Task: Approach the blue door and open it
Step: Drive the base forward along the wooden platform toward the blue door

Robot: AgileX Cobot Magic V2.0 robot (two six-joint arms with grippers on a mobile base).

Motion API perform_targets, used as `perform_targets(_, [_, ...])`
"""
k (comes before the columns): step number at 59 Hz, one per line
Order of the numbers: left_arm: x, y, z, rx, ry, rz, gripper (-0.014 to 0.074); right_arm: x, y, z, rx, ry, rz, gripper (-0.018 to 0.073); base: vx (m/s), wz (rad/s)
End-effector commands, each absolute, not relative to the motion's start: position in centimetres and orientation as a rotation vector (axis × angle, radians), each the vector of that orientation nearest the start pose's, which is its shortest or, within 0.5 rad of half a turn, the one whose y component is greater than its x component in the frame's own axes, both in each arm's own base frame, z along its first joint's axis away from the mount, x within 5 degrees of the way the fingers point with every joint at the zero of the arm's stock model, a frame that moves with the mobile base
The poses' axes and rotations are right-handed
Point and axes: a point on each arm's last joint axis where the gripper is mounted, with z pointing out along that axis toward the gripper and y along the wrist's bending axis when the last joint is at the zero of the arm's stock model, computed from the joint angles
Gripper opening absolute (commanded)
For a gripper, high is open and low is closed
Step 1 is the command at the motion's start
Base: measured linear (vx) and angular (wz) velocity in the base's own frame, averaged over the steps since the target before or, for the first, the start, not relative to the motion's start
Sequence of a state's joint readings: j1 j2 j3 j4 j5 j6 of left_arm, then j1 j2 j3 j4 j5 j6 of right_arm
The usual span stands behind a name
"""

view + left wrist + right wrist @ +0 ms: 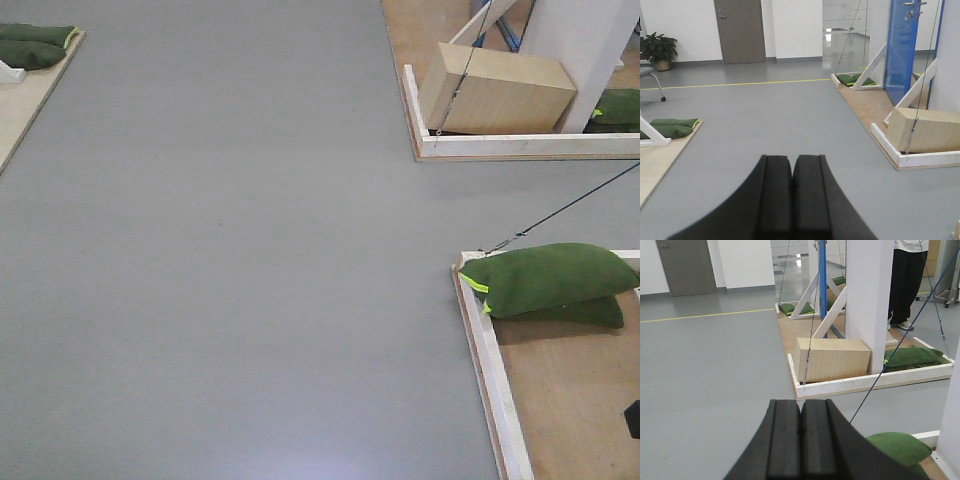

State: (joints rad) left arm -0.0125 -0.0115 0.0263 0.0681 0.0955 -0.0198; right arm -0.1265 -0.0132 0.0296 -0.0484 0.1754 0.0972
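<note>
Behind the wooden box point(925, 129), blue door point(901, 50): tall, glossy, bright-blue panel standing upright on a wooden platform. Silver fittings point(912, 12) sit near the top of the left wrist view, too small to tell apart. The right wrist view shows the door only as a narrow blue strip.
Braces: white braces point(872, 62) slope down from the door, one ending just behind the box.
Far left of the box: potted plant point(660, 50) and grey door point(740, 30) at the back wall; nearer, green sandbags point(670, 127) on a wooden board.
Left of the box, grey floor point(765, 115): lies between both grippers and the platform.
Left gripper point(791, 165): pads pressed together, nothing between them.
Right gripper point(800, 412): pads pressed together, nothing held.
Around the box: white rim point(900, 159) edges the platform; the box lies inside its corner, between the grippers and the door.
Cord: thin cord point(809, 340) runs down across the box's front.
Right of the box: white pillar point(867, 295) just beside it. Beyond that are a green sandbag point(912, 356) and a person point(905, 280) in dark trousers.
</note>
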Motion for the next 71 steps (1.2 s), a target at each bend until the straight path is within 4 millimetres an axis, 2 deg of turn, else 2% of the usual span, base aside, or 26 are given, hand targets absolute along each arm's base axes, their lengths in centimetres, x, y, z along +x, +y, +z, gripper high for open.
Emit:
perform_targets(1, [5.39, -0.1, 21.34, 0.043, 1.471, 0.017, 0.0073, 5.53, -0.77, 19.57, 0.136, 1.575, -0.078, -0.0001, 0.0, 0.0])
perform_targets(71, [5.37, -0.1, 21.36, 0.043, 1.467, 0.017, 0.0073, 5.51, -0.76, 19.58, 0.135, 1.573, -0.077, -0.0001, 0.0, 0.0])
